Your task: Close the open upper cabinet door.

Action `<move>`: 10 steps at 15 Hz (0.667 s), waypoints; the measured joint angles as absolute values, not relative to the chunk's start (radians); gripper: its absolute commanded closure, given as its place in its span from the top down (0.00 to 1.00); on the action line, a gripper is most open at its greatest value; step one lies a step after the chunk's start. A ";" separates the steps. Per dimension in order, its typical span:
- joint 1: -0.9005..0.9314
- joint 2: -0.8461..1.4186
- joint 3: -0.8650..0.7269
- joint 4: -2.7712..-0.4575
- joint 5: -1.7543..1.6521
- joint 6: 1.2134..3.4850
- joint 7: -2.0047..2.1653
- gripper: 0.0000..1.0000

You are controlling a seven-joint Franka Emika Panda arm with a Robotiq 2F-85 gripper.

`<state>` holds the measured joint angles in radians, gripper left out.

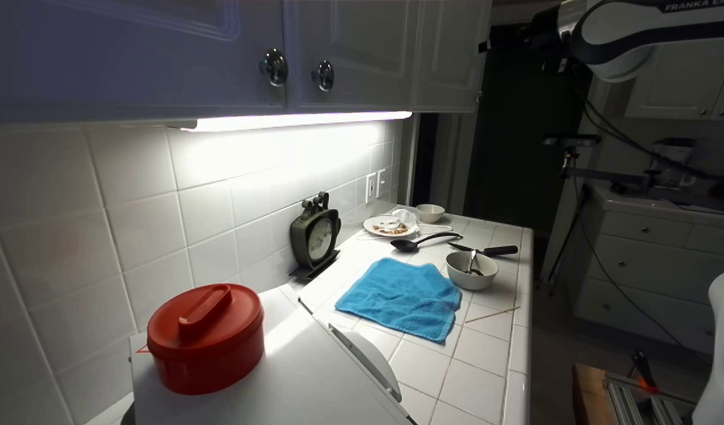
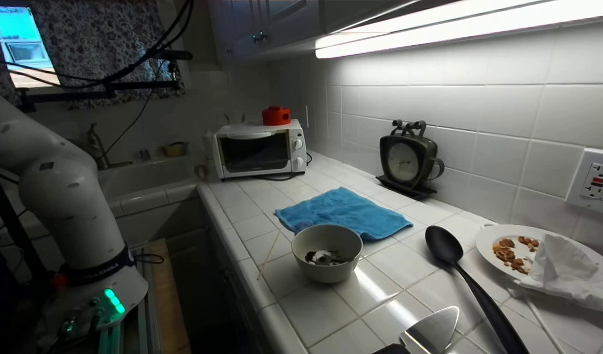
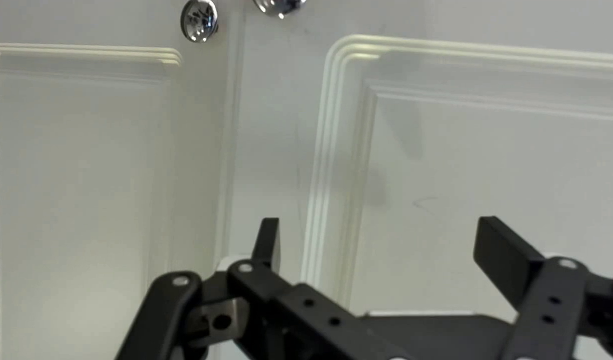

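**Lining up the push on the upper cabinet door; gripper spread, holding nothing**

The white cabinet row fills the top of the frame, upper left to upper middle, in an exterior view. I take the door at its right end as mine: a framed panel at upper middle, just right of the two bluish doors, with one small knob at its lower right corner. It lies so nearly in line with its neighbours that I can't tell how much gap is left.

My arm extends in from the upper right. I'd call this the approach, pushing not yet begun; no view shows me contact. Next, I judge, I should shift sideways until I face that door near its knob-side edge, then press slowly and squarely until it seats. No grasp is needed; bringing the fingers together first would give me a blunter pusher.

The jaws stand far apart, at lower middle and lower right of the wrist view, with a door panel showing between them, nothing pinched and no touch at either tip that I can see. A chrome knob and a second knob, cut by the frame, sit at the top there, so I read that view as upside down and aimed at the far-end doors, mine among them.
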<state>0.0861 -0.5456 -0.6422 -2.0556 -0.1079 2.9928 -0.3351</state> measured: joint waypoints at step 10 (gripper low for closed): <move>-0.017 -0.551 -0.531 -2.039 -0.115 2.797 -0.364 1.00</move>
<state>-0.0170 -0.5512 -0.5311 -2.0389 -0.1148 2.7968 -0.3636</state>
